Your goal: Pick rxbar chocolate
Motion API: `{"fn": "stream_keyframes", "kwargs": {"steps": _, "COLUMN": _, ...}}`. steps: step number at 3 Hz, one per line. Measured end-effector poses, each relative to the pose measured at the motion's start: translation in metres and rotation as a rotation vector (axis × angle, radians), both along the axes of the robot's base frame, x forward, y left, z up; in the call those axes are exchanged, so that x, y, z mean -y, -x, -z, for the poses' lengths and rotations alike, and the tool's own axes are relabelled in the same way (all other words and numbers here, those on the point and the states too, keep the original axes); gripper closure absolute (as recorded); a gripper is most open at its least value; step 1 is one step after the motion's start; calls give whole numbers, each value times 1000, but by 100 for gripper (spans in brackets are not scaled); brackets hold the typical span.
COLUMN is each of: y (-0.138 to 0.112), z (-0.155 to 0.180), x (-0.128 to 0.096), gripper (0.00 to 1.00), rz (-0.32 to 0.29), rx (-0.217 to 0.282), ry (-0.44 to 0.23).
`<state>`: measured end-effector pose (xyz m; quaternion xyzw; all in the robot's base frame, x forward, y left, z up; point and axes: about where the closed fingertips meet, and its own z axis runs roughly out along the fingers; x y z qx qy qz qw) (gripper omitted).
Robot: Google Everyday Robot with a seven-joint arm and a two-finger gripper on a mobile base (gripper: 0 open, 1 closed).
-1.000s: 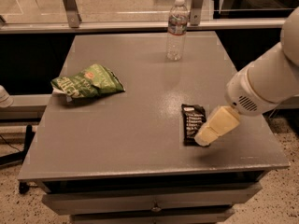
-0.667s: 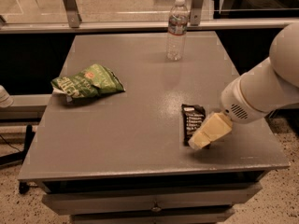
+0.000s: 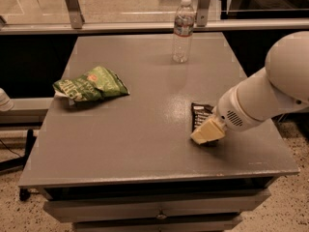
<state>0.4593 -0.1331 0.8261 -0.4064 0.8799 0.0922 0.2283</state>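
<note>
The rxbar chocolate (image 3: 201,115), a flat black bar with white text, lies on the right side of the grey table (image 3: 145,129). My gripper (image 3: 206,132) reaches in from the right on a thick white arm and sits right over the bar's near end, covering its lower part. Only the bar's far end shows.
A green snack bag (image 3: 91,84) lies at the table's left. A clear water bottle (image 3: 182,30) stands upright at the back centre. A metal rail and glass run behind the table. The table's front edge is close below the gripper.
The arm has moved left and down, so the gripper now covers more of the bar's near end. The bar has shifted slightly back and right; the bag and bottle have not moved.
</note>
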Motion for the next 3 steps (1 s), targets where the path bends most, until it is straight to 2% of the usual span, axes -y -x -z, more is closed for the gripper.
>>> {"fn": "stream_keyframes", "kwargs": {"steps": 2, "y": 11, "z": 2, "x": -6, "gripper": 88, "rz": 24, "rx": -16, "ry": -17}}
{"fn": "stream_keyframes", "kwargs": {"steps": 3, "y": 4, "z": -12, "x": 0, "gripper": 100, "rz": 14, "rx": 13, "ry": 3}}
